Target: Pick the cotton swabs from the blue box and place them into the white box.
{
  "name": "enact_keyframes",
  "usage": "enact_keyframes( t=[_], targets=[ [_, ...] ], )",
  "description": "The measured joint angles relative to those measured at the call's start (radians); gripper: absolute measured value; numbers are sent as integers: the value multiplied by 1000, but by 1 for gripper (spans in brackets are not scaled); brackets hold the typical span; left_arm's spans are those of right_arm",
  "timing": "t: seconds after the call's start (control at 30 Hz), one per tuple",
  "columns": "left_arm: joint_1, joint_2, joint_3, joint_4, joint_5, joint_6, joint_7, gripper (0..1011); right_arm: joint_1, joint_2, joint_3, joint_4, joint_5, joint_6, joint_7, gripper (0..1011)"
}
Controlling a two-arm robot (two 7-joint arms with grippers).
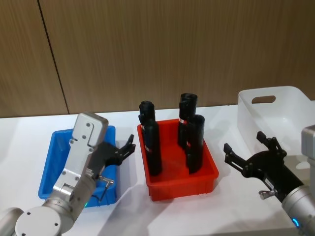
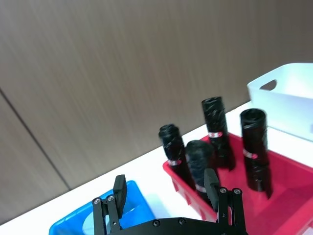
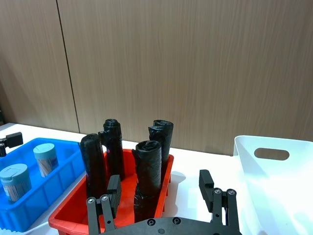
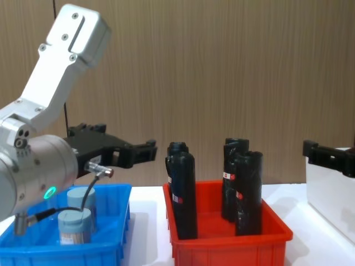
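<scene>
**Step in hand:** the approach for a pick, as I judge it. Nothing is gripped yet.

**Left gripper** [image 1: 125, 147]: jaws wide and empty, above the right wall of the blue box [image 1: 49, 167].

**Right gripper** [image 1: 242, 141]: jaws wide and empty, near the desk's right edge, just in front of the white box [image 1: 246, 118].

**Count**
- Swabs [image 3: 45, 157]: two tubs, both upright in the blue box, side by side and apart. None can be seen in the white box, though its floor is only partly visible.
- Blue box: one, toward the left edge of the desk [image 1: 29, 132].
- White box: one, at the far right corner.
- Red bin [image 1: 177, 189]: one, mid-desk between the two boxes.
- Black rolls [image 1: 152, 142]: four, standing in the red bin. They are not part of the task.

**Next move calls for:** the left gripper must tip down into the blue box, straddle one tub and close on it. It must then lift clear of the rim. The route to the white box crosses the tall rolls, so the tub needs a high carry or probably a handover to the right gripper.
</scene>
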Motion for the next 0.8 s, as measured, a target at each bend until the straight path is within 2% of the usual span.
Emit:
enact_keyframes(
  t=[0.2, 0.43, 0.8],
  targets=[
    [10, 6, -12, -5, -23, 36, 33, 1003, 0, 0, 0, 0, 0, 0, 0, 1002],
    [36, 21, -29, -17, -76, 60, 74, 1003, 0, 0, 0, 0, 0, 0, 0, 1002],
    [81, 49, -61, -7, -184, 31, 94, 1003, 0, 0, 0, 0, 0, 0, 0, 1002]
  ],
)
